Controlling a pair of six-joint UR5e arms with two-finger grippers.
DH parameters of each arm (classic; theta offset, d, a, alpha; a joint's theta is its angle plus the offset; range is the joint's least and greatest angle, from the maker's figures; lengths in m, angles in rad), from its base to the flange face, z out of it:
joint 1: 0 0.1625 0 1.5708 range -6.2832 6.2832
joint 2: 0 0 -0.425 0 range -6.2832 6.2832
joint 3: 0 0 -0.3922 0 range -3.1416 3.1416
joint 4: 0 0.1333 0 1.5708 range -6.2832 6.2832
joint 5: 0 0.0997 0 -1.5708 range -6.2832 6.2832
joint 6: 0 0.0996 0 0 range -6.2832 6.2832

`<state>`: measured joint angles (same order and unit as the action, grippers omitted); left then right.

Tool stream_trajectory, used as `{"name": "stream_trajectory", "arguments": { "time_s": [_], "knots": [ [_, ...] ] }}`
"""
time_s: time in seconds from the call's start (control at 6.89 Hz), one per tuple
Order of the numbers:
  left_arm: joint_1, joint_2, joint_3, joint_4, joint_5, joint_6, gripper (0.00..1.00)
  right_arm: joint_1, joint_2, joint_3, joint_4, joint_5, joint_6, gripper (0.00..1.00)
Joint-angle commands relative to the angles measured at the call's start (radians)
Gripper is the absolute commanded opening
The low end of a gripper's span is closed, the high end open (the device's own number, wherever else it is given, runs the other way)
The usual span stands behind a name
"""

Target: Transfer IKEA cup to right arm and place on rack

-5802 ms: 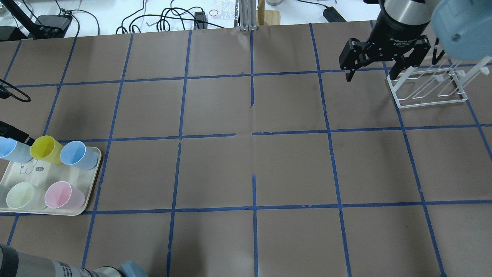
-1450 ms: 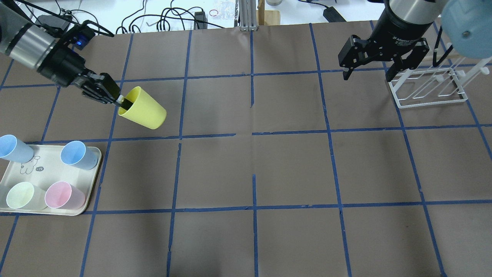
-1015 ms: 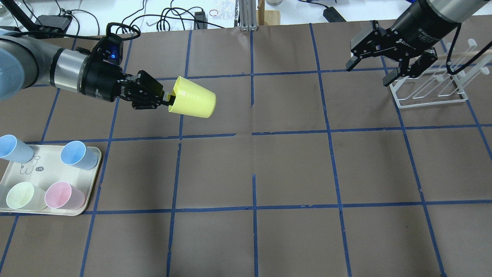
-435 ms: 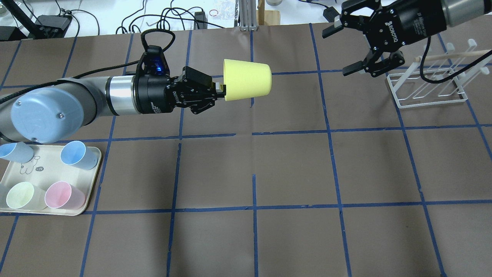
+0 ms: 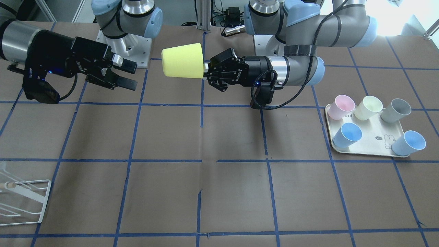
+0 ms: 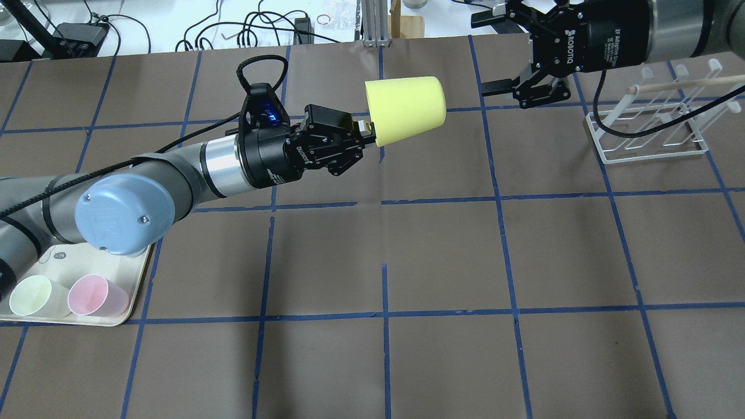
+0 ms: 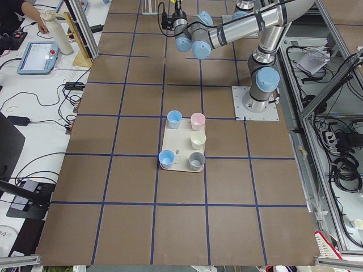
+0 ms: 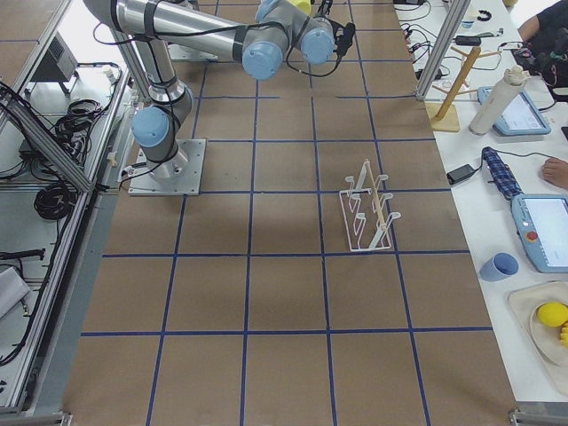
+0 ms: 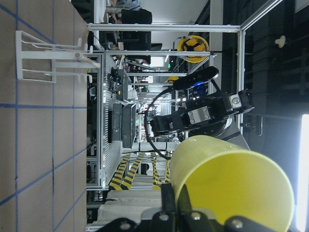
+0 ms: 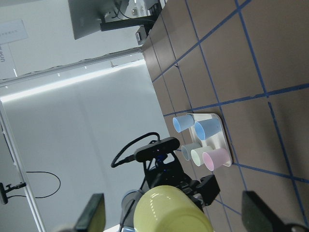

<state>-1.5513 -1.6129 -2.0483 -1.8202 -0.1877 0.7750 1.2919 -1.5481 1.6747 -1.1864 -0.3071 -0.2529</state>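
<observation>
The left claw (image 6: 364,125) is clenched on the rim of the IKEA cup (image 6: 404,107), one finger inside the mouth and one outside. It holds the cup on its side, up off the surface (image 6: 442,256), closed base pointing toward the right claw (image 6: 492,55). The right claw is spread wide, facing that base from a short gap away and touching nothing. The rack (image 6: 646,145) stands on the surface beyond the right claw. On the robot's left, the cream tray (image 5: 372,139) carries five upright cups: a pink cup (image 5: 343,106), a pale yellow cup (image 5: 368,107), a grey cup (image 5: 396,110) and two light blue cups (image 5: 347,134)
</observation>
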Motion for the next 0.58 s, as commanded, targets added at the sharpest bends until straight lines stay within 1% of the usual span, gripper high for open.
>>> {"name": "stream_trajectory", "arguments": {
  "time_s": [0.0, 0.29, 0.44],
  "knots": [
    [-0.01, -0.004, -0.046, 0.053, -0.08, 0.0, 0.0, 0.003, -0.017, 0.031, 0.125, 0.039, -0.031, 1.0],
    [-0.012, -0.006, -0.046, 0.053, -0.076, 0.001, 0.0, 0.012, -0.02, 0.056, 0.174, 0.037, -0.02, 1.0],
    [-0.012, 0.001, -0.044, 0.053, -0.075, 0.003, 0.0, 0.021, -0.024, 0.056, 0.177, 0.031, -0.022, 1.0]
  ]
}}
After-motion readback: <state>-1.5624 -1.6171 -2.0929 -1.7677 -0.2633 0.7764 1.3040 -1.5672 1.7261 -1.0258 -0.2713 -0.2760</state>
